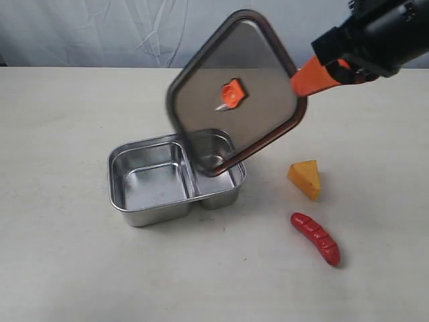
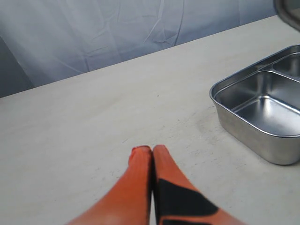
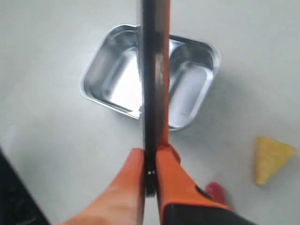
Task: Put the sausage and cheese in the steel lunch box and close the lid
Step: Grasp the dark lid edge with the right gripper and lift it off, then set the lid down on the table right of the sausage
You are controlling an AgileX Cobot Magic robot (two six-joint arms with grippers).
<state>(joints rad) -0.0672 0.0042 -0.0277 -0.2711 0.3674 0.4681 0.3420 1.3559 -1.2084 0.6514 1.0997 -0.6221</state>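
Note:
The steel lunch box [image 1: 144,178] sits empty on the table, its larger compartment to the left. Above its right side the dark lid [image 1: 258,64] hangs tilted, orange valve facing the camera, with my right gripper [image 1: 303,82] shut on its right edge. In the right wrist view the lid [image 3: 152,70] runs edge-on between the orange fingers [image 3: 166,176], over the box [image 3: 187,89]. The yellow cheese wedge [image 1: 305,178] and red sausage [image 1: 316,238] lie on the table right of the box. My left gripper [image 2: 152,151] is shut and empty, well above the table left of the box [image 2: 262,110].
A pale cloth backdrop [image 1: 134,30] closes the far side of the beige table [image 1: 60,255]. The right arm's black body [image 1: 382,30] hangs at the upper right.

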